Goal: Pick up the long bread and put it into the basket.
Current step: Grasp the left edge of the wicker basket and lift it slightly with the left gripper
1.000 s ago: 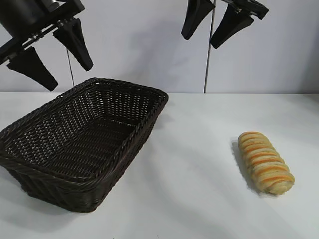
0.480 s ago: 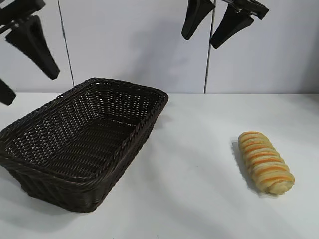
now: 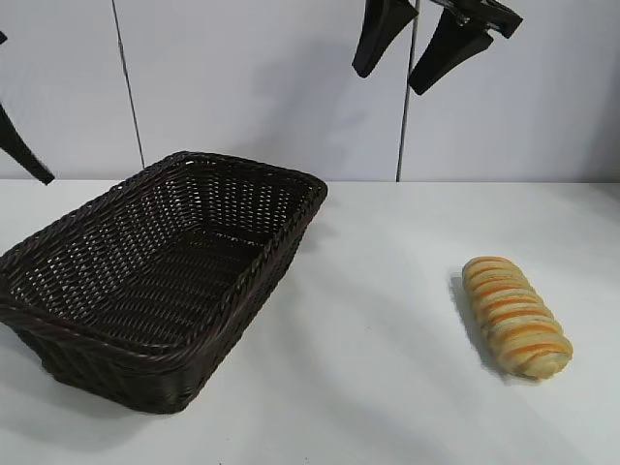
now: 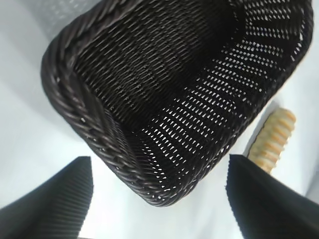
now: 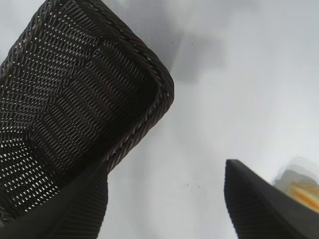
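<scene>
The long bread point(image 3: 516, 317), pale yellow with orange stripes, lies on the white table at the right, well apart from the basket point(image 3: 254, 273). The dark wicker basket sits at the left with nothing inside. My right gripper point(image 3: 387, 81) hangs open and empty high above the table's middle, between basket and bread. In its wrist view the right gripper point(image 5: 164, 167) frames bare table, with the bread point(image 5: 304, 188) partly hidden behind one finger. My left gripper point(image 4: 158, 167) is open and empty above the basket's point(image 4: 84, 114) near corner. Only one finger point(image 3: 21, 150) of it shows in the exterior view.
A white wall with a thin vertical pole point(image 3: 401, 136) stands behind the table. The bread point(image 4: 273, 138) peeks past the basket's far side in the left wrist view. Bare white tabletop point(image 3: 387, 320) lies between basket and bread.
My left gripper has swung leftward, almost out of the exterior view. The right gripper, the basket and the bread have not moved.
</scene>
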`<state>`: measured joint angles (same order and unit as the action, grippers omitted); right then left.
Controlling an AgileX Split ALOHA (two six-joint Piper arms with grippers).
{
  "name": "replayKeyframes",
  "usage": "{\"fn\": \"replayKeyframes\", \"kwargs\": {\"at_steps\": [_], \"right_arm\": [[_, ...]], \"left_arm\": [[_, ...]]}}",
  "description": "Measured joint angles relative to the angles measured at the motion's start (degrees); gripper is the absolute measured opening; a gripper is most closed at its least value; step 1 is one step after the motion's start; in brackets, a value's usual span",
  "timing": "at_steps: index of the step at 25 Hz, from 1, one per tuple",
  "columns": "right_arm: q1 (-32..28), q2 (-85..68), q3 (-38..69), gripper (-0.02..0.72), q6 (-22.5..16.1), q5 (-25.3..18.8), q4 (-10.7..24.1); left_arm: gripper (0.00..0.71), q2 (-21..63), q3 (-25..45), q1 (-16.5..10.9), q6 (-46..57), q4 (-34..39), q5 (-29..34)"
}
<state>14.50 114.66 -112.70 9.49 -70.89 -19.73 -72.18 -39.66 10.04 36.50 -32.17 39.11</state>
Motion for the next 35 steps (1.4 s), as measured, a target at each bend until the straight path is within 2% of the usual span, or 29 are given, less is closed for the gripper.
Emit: {"fn": "replayKeyframes", "kwargs": {"at_steps": [3,8,11,15,24,35], "right_arm": [[0.0,0.0,0.0,0.486,0.0,0.0,0.0],[0.0,0.0,0.0,0.486,0.0,-0.1,0.0],[0.0,0.0,0.0,0.486,0.0,-0.1,0.0],[0.0,0.0,0.0,0.486,0.0,-0.1,0.0],[0.0,0.0,0.0,0.486,0.0,-0.1,0.0],[0.0,0.0,0.0,0.486,0.0,-0.1,0.0]], "left_arm": [[0.542,0.0,1.5,0.4,0.8,-0.2,-0.4],[0.542,0.0,1.7,5.0,2.8,-0.1,-5.3],[0.542,0.0,1.7,6.2,6.8,2.4,-7.9],[0.542,0.0,1.7,6.2,12.1,7.4,-8.3],[0.542,-0.8,1.7,6.2,14.3,8.0,-9.1],[0.542,-17.0,1.7,6.3,13.9,8.0,-14.3]]}}
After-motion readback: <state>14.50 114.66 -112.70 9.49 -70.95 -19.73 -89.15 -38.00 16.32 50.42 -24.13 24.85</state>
